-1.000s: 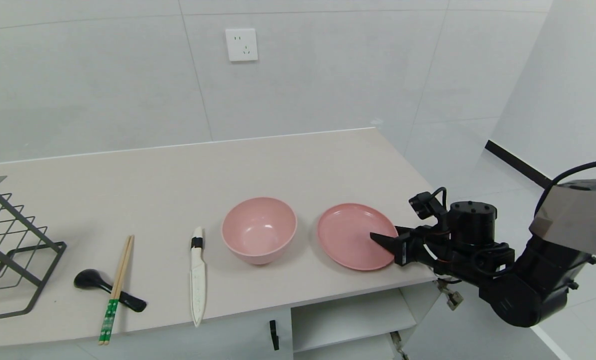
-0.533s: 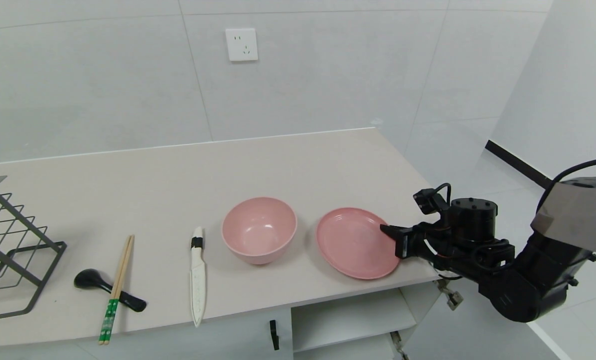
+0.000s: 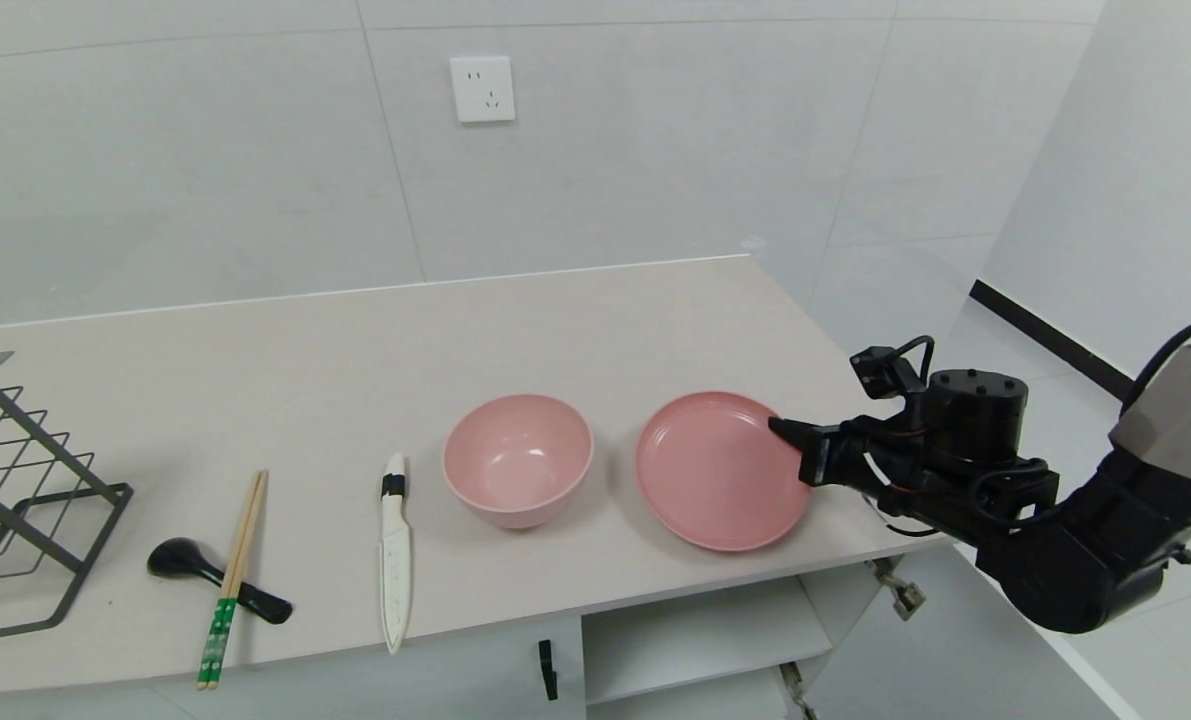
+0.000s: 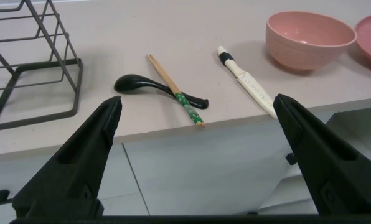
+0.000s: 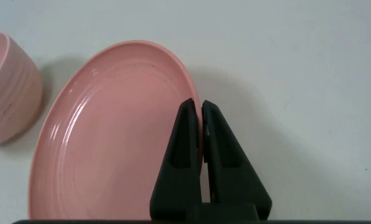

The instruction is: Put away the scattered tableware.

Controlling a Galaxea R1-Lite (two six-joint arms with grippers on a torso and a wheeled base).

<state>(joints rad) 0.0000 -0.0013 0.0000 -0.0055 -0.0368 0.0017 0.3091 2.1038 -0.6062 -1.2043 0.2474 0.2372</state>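
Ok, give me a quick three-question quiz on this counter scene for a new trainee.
1. True or false: the right end effector is shut on the rim of the plate.
2. What lies between the chopsticks and the bowl? A) a knife B) a fork C) a cup
3. Fill in: the chopsticks lie across the handle of the black ____.

Key: 1 true; 2 A; 3 spoon.
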